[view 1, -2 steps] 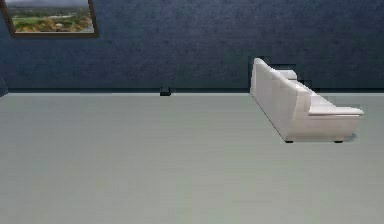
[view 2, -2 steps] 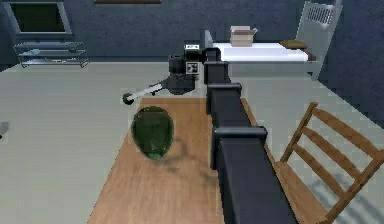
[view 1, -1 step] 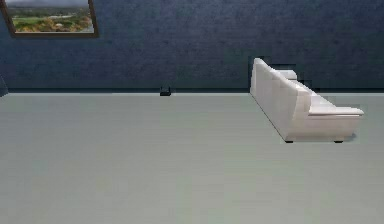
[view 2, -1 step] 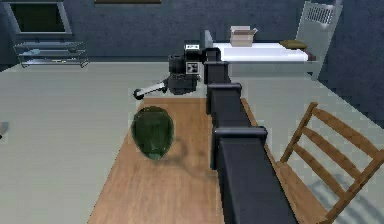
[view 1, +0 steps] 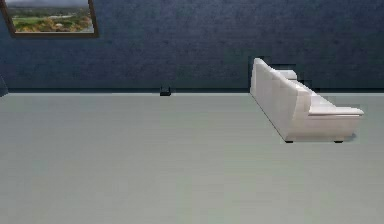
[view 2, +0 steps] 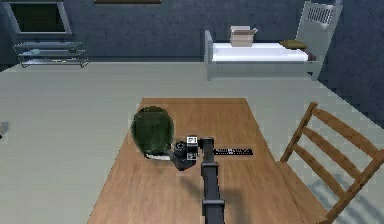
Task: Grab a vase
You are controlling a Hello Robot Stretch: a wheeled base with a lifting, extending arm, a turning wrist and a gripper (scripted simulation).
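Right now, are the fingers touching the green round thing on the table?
Cannot tell. In the arm side view the fingers overlap the green round thing's lower edge on the table; neither contact nor gap shows.

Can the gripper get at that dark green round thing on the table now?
Probably yes: the gripper is right at the dark green round thing, with nothing between them; the flat black thing lies just to the right of the gripper.
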